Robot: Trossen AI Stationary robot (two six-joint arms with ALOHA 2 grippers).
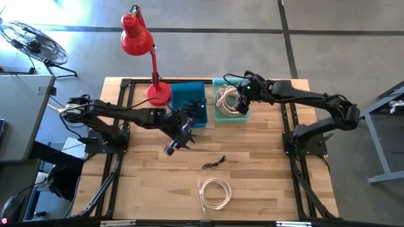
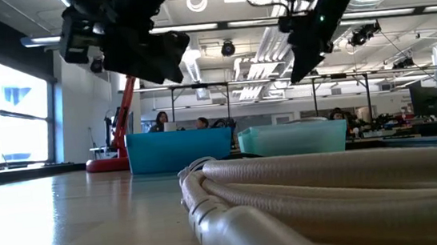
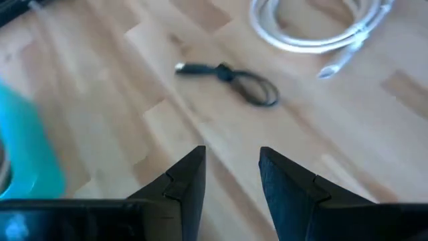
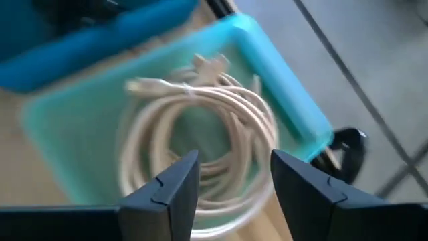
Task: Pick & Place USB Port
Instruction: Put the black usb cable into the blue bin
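Left end effector (image 3: 231, 175) (fingers parted) hovers above table (image 1: 265, 170) — angled down.

Red lamp (image 1: 140, 44), dark blue bin (image 1: 189, 101) next to a lighter teal bin (image 1: 218, 113), white cables (image 1: 214, 192), black cables (image 1: 213, 163), pale wood table (image 1: 265, 170).

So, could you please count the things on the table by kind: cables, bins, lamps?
White cables: 2, one coiled on the bare wood, one coiled inside the light teal bin
Black cables: at least 2, one small, on the wood, the rest in the darker blue bin
Bins: 2, the darker blue bin and the light teal bin
Lamps: 1, red
Total: at least 7
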